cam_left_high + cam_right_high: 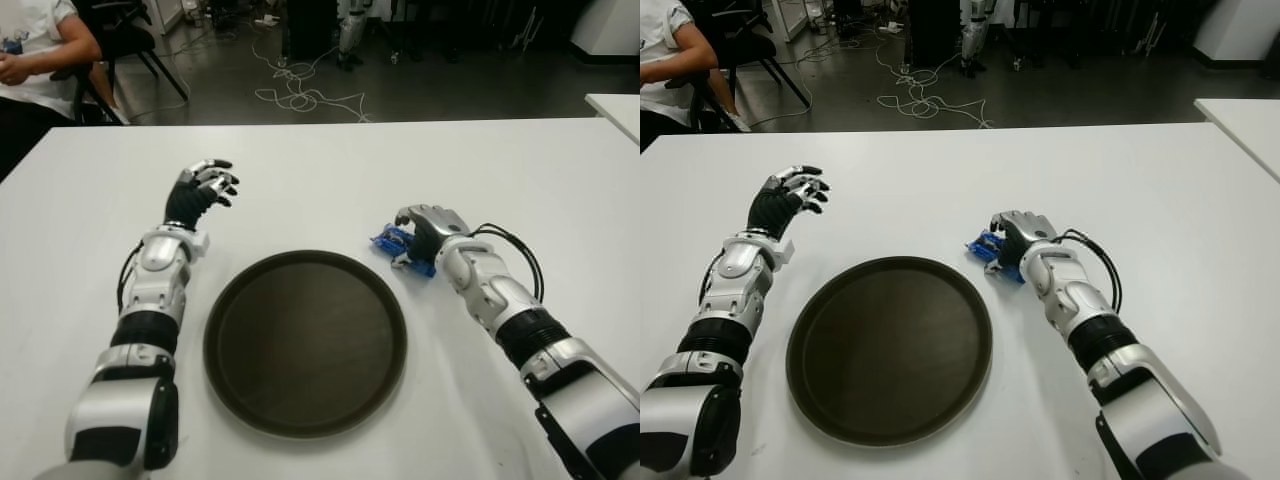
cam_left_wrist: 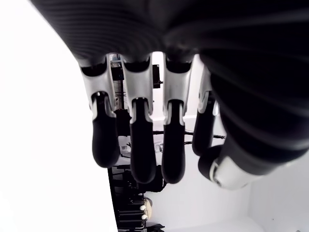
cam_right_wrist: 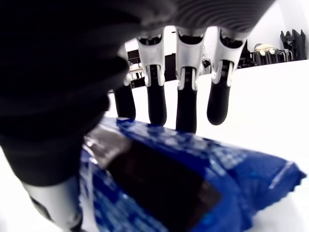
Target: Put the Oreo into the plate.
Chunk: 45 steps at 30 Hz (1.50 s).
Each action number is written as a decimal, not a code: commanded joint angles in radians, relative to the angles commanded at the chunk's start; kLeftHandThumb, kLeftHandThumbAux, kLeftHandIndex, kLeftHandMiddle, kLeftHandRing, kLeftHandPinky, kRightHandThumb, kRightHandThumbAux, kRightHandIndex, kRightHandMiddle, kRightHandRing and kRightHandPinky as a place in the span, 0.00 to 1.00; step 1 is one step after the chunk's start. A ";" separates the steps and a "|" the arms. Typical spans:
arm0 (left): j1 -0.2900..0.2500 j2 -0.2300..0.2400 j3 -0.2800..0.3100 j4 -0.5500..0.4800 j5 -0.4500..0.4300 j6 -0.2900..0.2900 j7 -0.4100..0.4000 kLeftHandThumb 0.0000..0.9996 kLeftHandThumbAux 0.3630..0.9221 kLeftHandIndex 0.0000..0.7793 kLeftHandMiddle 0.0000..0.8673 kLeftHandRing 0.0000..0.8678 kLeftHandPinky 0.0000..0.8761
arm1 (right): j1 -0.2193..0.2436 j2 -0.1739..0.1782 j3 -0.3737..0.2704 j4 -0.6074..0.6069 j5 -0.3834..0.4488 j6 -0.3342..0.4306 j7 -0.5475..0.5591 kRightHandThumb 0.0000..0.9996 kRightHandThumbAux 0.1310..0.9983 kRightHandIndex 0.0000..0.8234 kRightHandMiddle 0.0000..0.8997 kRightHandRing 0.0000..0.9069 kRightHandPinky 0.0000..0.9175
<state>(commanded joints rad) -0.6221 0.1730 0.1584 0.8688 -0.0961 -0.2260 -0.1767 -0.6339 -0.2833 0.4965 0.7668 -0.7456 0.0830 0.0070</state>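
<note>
Oreo packet [image 1: 396, 246], a small blue wrapper, lies on the white table [image 1: 330, 180] just beside the right rim of the round dark plate [image 1: 305, 342], not on it. The right hand [image 1: 428, 232] is placed over the packet. In the right wrist view the packet [image 3: 193, 179] sits under the palm, the thumb down along one side of it and the four fingers [image 3: 186, 104] reaching past its far edge with their tips at or just above the wrapper. The fingers are only partly curled; whether they actually press the packet cannot be told, and it still sits on the tabletop.

The left hand [image 1: 200, 192] shows near the upper-left side of the plate, apart from it, fingers [image 2: 136, 145] loosely bent, side by side, with nothing between them.

A seated person [image 1: 35, 60] shows beyond the table's far left corner.
</note>
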 joint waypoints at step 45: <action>0.024 -0.012 0.003 -0.056 -0.009 0.033 0.015 0.83 0.56 0.51 0.55 0.57 0.62 | 0.039 -0.039 0.017 -0.117 0.010 0.052 0.063 0.00 0.84 0.47 0.49 0.57 0.58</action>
<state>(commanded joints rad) -0.5980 0.1610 0.1613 0.8128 -0.1053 -0.1926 -0.1622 -0.5950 -0.3219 0.5133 0.6494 -0.7359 0.1352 0.0696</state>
